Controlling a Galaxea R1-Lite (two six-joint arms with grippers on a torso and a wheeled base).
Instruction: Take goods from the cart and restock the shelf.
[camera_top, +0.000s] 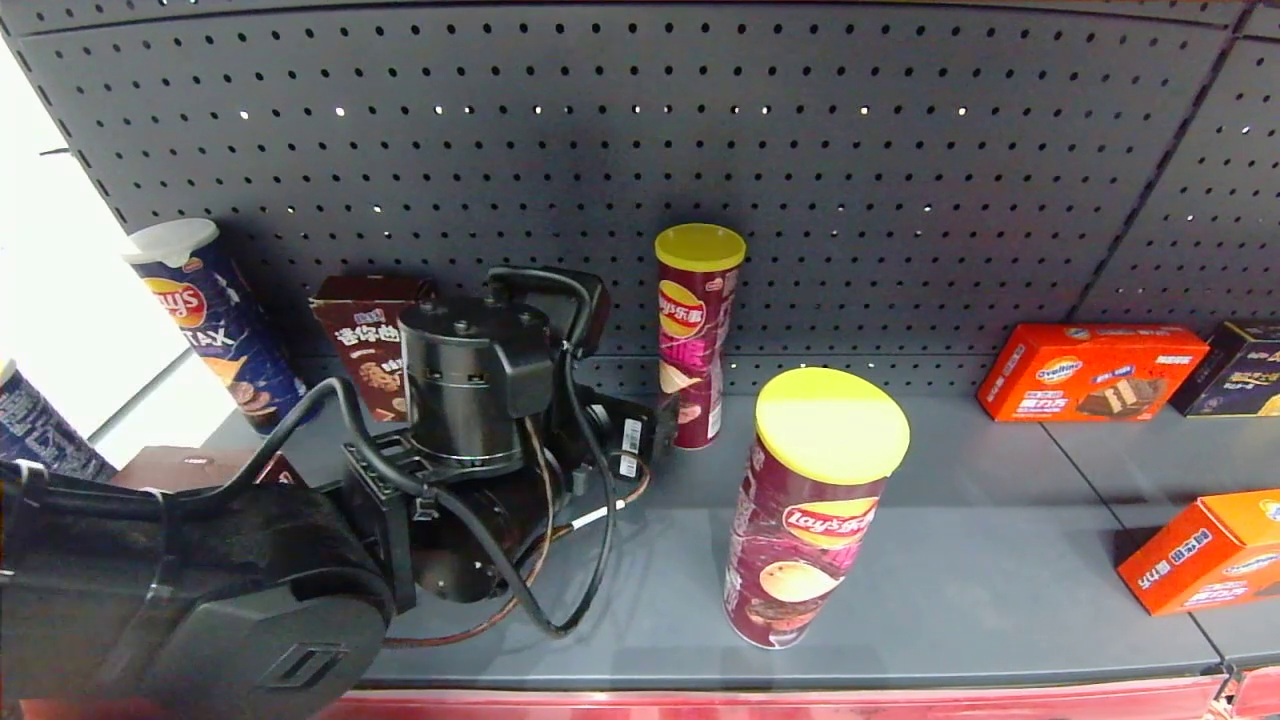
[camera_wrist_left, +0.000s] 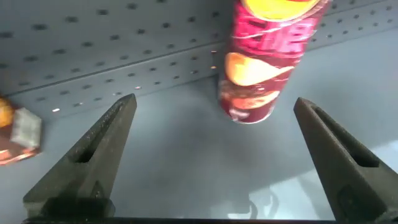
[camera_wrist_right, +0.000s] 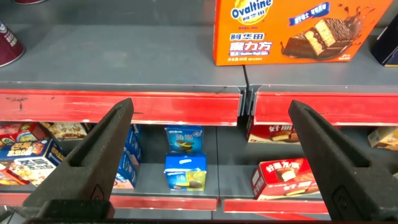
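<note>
Seemingly finishing the placing of a maroon cardboard crisp tube (camera_top: 697, 335) with a yellow plastic lid, standing upright at the back of the grey metal shelf (camera_top: 1000, 560).
Working with the left tool (camera_wrist_left: 214, 102) spread wide and empty, just short of that tube; judging it best drawing straight back and level, avoiding brushing it or swinging into the second maroon yellow-lidded tube (camera_top: 805, 520) nearer the edge; holding the right tool (camera_wrist_right: 210, 104), also wide and empty, before the red shelf lip (camera_wrist_right: 186, 107).

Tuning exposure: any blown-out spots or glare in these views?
Head view: white blowout at the left edge beside the blue can; light shines through the pegboard holes. Left wrist view: pale glare on the shelf between the jaws of the open left pincer. Right wrist view: evenly lit, no glare.
</note>
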